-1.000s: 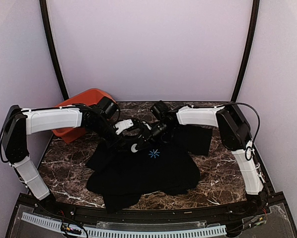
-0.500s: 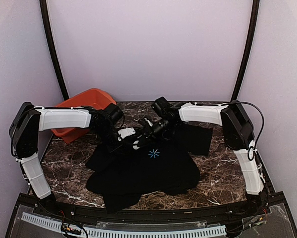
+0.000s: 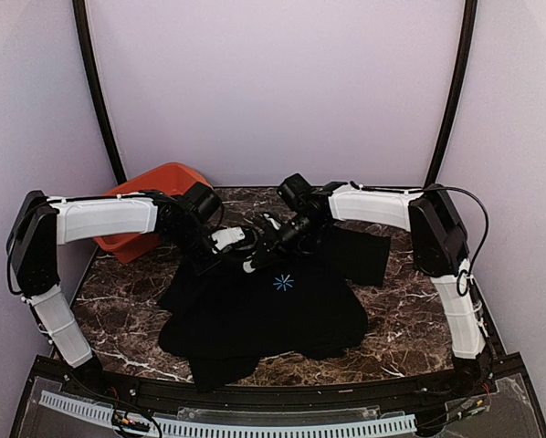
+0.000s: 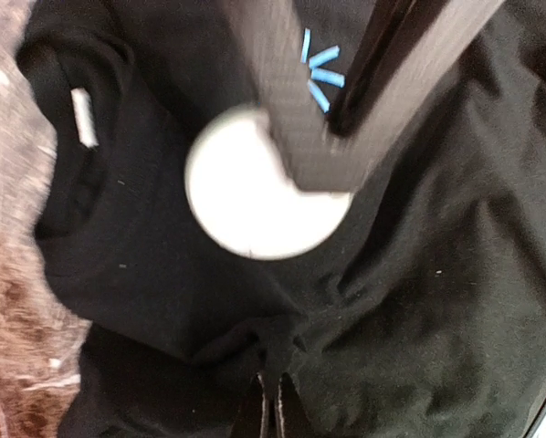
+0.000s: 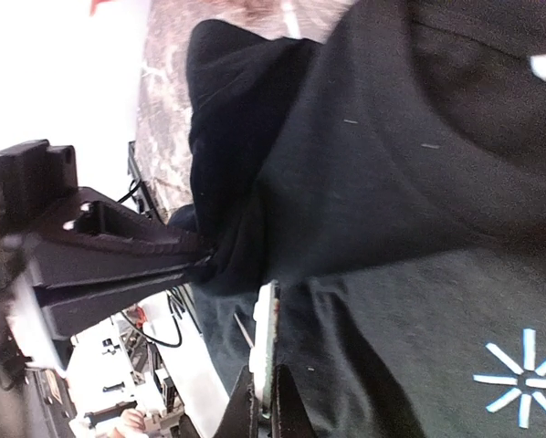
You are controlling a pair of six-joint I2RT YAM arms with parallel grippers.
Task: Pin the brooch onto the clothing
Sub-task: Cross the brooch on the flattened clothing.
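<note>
As we scan from the left, orange bin (image 3: 154, 182): we find it upper left in the top view, partly hidden by the left arm.
left gripper (image 4: 267, 392): jaws pressed together on a fold of the T-shirt (image 3: 282, 315), bottom centre of its wrist view.
T-shirt: black, we see it spread across the marble table (image 3: 410, 319), centre frame.
brooch (image 4: 250, 196): pale disc against the chest, just beside the blue starburst (image 3: 284, 282).
right gripper (image 5: 262, 401): jaws pinch the brooch edge-on.

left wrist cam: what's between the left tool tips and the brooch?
Only black shirt, bunched into a fold at the left tool; nothing else lies before the brooch. It shows in the left wrist view.
</note>
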